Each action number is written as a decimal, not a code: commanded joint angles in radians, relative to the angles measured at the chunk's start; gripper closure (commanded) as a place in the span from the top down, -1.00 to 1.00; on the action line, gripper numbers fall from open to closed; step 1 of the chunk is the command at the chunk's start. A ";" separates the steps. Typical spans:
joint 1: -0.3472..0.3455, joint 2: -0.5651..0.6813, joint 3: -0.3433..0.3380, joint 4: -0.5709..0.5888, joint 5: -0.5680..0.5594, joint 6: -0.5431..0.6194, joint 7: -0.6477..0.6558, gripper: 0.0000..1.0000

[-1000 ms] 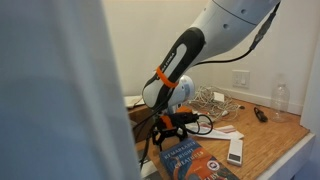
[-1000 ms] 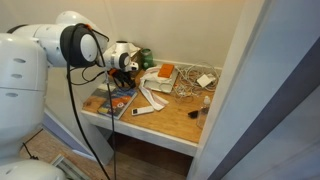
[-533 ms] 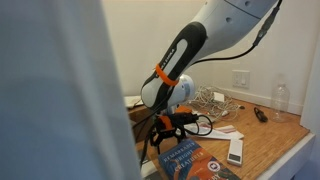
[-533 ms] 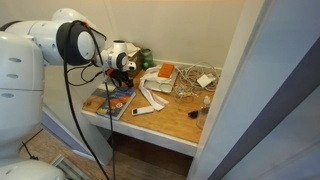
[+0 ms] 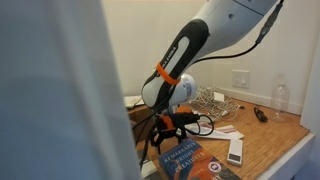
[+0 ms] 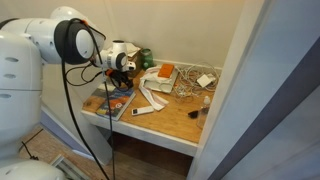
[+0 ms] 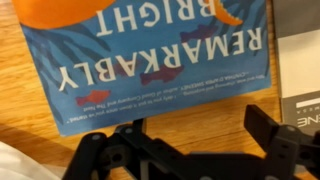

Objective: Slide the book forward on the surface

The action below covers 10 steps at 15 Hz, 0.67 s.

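The book (image 7: 150,60) lies flat on the surface (image 6: 178,126), toward one end of the tabletop and near its front edge. It has a blue cover w/ an orange-red graphic and pale lettering (the words "REMARKABLY BRIGHT" stand upside down in the wrist view). The gripper (image 7: 185,150) is just at the short edge of the book. Its two black fingers (image 7: 98,160) stand wide apart w/ only bare wood between them, so the pincer is open and grips nothing. Whether the fingertips touch the wood or the book, I cannot tell.

In an exterior view the arm (image 5: 185,55) comes down from the upper right, w/ an orange band (image 5: 163,75) around it, and the gripper hangs over the far end of the book. A white remote (image 5: 236,151) lies just beside the book, at an angle to it. Behind them, near the wall, is a heap of cables (image 5: 212,100). In the wrist view a grey-and-white printed item (image 7: 300,60) lies beside the book's long edge; what it is, I cannot tell.
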State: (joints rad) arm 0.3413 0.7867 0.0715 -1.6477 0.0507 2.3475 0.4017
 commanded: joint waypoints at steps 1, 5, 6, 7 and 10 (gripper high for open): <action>-0.013 -0.043 0.011 -0.052 0.012 0.062 -0.020 1.00; -0.009 -0.085 -0.011 -0.037 -0.006 0.105 -0.011 1.00; -0.010 -0.103 -0.014 -0.037 -0.008 0.102 -0.014 1.00; -0.016 -0.126 -0.014 -0.042 -0.008 0.084 -0.021 1.00; -0.032 -0.236 -0.018 -0.099 -0.043 0.037 -0.088 1.00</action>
State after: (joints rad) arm 0.3318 0.6730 0.0505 -1.6601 0.0412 2.4236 0.3771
